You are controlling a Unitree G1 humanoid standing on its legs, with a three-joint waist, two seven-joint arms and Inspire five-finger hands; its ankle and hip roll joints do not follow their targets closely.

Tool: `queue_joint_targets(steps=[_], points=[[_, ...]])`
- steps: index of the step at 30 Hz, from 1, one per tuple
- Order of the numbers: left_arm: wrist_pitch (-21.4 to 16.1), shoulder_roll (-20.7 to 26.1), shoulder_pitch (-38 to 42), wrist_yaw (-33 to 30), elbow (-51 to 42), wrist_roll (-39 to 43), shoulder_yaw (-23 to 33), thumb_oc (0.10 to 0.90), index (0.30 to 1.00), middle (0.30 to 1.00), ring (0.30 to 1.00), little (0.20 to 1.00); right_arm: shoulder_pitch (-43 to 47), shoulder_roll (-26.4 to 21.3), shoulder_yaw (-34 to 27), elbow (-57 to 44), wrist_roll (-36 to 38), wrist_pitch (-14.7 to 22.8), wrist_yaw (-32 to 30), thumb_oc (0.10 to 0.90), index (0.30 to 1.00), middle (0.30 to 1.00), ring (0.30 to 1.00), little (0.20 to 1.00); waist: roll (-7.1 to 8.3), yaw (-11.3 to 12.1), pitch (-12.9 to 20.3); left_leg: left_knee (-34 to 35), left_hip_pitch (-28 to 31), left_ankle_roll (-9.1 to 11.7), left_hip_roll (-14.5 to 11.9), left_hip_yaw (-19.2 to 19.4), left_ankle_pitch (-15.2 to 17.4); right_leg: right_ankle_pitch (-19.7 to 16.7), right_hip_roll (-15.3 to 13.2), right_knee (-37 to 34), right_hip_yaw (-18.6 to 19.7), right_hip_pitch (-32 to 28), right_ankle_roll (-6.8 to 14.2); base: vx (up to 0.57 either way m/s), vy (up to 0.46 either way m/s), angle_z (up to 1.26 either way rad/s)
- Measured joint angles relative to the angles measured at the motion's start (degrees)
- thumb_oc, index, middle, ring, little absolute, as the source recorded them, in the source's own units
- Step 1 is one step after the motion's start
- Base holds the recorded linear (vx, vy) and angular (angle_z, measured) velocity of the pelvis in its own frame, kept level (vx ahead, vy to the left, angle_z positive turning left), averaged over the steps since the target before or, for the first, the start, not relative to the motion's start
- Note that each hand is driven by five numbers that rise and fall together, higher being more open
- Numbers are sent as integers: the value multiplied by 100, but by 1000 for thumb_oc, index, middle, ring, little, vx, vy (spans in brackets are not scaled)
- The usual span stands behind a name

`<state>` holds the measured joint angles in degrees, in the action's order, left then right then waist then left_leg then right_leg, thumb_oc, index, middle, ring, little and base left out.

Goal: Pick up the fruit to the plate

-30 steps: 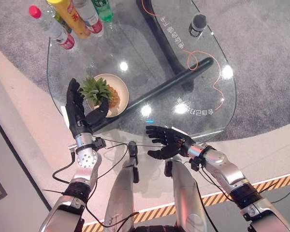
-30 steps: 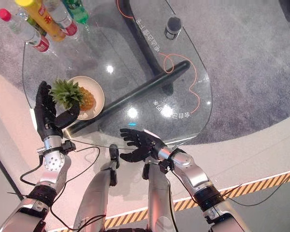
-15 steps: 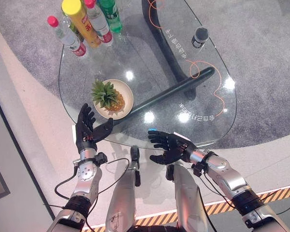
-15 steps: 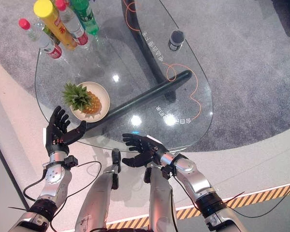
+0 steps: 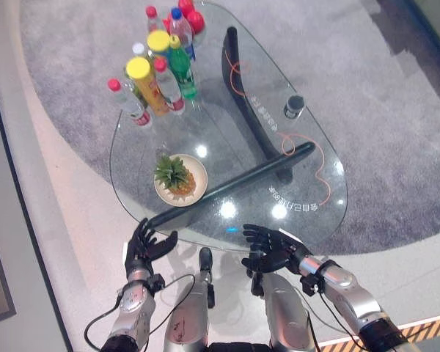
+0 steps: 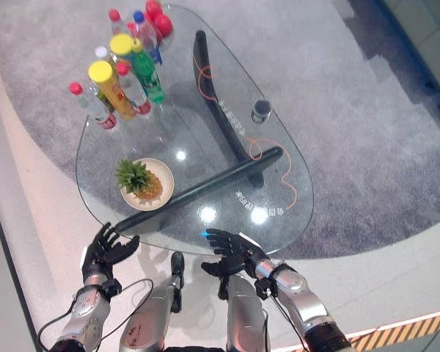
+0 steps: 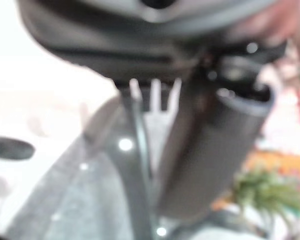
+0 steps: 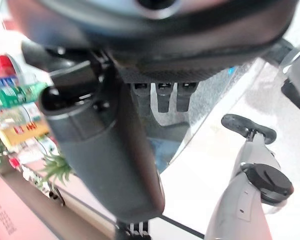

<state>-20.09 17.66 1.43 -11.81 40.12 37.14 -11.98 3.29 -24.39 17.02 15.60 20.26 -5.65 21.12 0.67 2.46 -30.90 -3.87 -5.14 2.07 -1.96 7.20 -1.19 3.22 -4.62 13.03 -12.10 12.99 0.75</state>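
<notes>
Now we find one pineapple (image 5: 177,178) lying on one plate (image 5: 197,193) near the tabletop's (image 5: 308,154) left edge, so we judge the task done. We expect the fruit to be fairly heavy and stiff, with a rough rind that grips well and a spiky crown that would yield and prick; we would take hold around the body, not the leaves. Both hands hover just off the near rim, holding nothing: the left hand (image 5: 145,244) with fingers spread and relaxed, the right hand (image 5: 268,246) with fingers straight and splayed. We count about eight bottles (image 5: 160,67) clustered at the far end and one small dark cup (image 5: 294,106) well apart from them.
</notes>
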Motion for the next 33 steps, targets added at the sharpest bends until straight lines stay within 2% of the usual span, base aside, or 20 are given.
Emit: queue_joint_targets(steps=[3,7,8,16,18,22,27,33], points=[[250,-185,-66,136,338,-17,200,800,900,900,900,900,-97,247,-174,260,132,-18,-36,800,900,900,900,900,-94,8,130,119,221,-11,-7,0,5,0,31,-135,0,-232,3,72,30,0],[583,-440,-149,286,964,87,494,800,900,900,900,900,-134,496,-173,908,256,-52,-202,800,900,900,900,900,-200,-15,612,298,427,-43,-17,-2,-12,-12,68,-306,-2,-444,-5,70,33,2],[662,-506,-199,293,1150,123,577,800,900,900,900,900,-176,557,-174,1112,279,-77,-271,800,900,900,900,900,-207,-55,821,343,465,-47,-27,-3,-7,1,75,-366,-10,-504,13,92,30,7],[1008,-547,-359,299,2162,1,637,800,900,900,900,900,-322,834,-426,2401,492,-184,-859,800,900,900,900,900,-21,-146,1765,595,826,-62,-95,39,34,-36,166,-821,-8,-931,85,56,34,-1],[1071,-548,-390,364,2325,-4,664,800,900,900,900,900,-353,897,-515,2725,504,-186,-1068,800,900,900,900,900,-11,-158,1875,619,910,-74,-98,84,46,-79,172,-913,0,-1031,83,33,34,-7],[1196,-597,-493,403,2493,-7,690,800,900,900,900,900,-463,931,-599,3369,514,-171,-1409,800,900,900,900,900,-113,-161,2112,692,1014,-97,-92,145,60,-143,181,-1066,12,-1147,107,22,21,-6],[1264,-609,-500,547,2942,-130,837,800,900,900,900,900,-447,1036,-826,4468,513,-49,-1506,800,900,900,900,900,-196,-232,2302,740,1127,-107,-90,158,66,-303,220,-1395,16,-1400,120,54,19,-2],[1356,-633,-477,657,3188,-232,857,800,900,900,900,900,-502,1135,-1229,5199,527,69,-1511,800,900,900,900,900,-211,-252,2507,862,1250,-103,-89,168,67,-458,260,-1746,30,-1629,121,54,20,-1]])
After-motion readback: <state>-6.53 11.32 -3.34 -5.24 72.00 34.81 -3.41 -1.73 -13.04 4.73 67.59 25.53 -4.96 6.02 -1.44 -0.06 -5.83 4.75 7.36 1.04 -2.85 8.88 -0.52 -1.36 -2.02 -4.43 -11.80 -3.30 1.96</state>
